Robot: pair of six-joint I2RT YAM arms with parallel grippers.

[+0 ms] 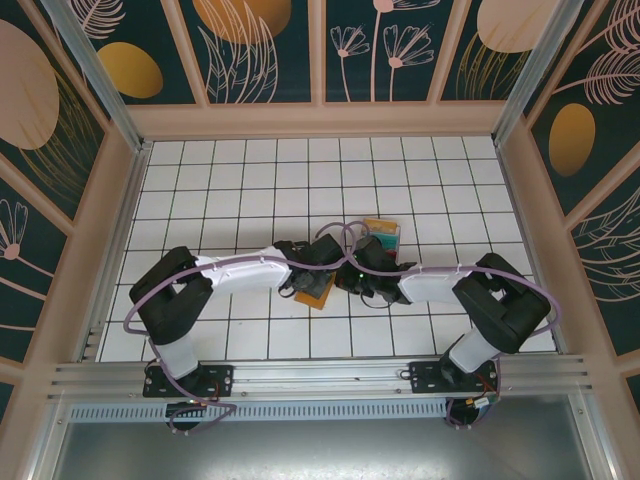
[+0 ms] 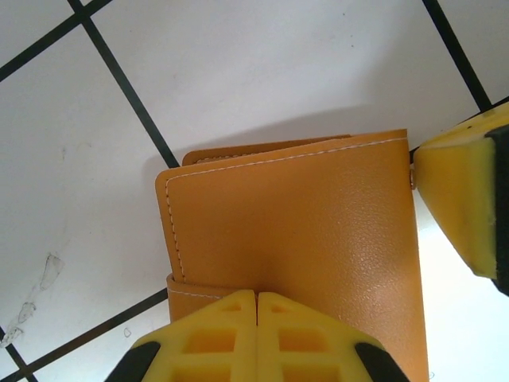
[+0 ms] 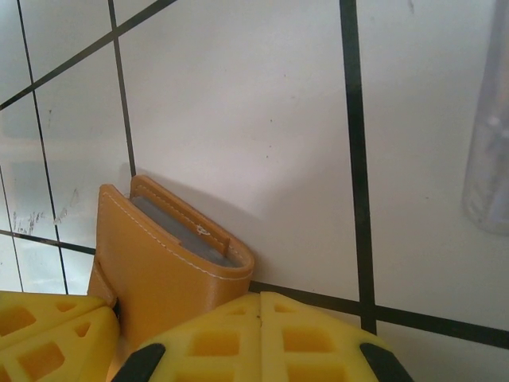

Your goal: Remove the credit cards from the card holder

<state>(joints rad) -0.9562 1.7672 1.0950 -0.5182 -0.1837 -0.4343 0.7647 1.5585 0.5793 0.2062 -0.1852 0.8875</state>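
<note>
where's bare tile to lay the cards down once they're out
Free: the tile rows between the clear tray and the back wall. Crowded: mid-table, where the left gripper and right gripper meet at the card holder, tray just behind.

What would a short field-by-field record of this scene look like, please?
card holder: orange-brown, folded, blue-grey lining just visible at one end
left gripper: shut, fingertips at the holder's near edge
right gripper: shut, tips at the holder's edge
clear tray: farther back, right of the holder
table: white tiles, dark grid lines
task state: holder not yet opened
</note>
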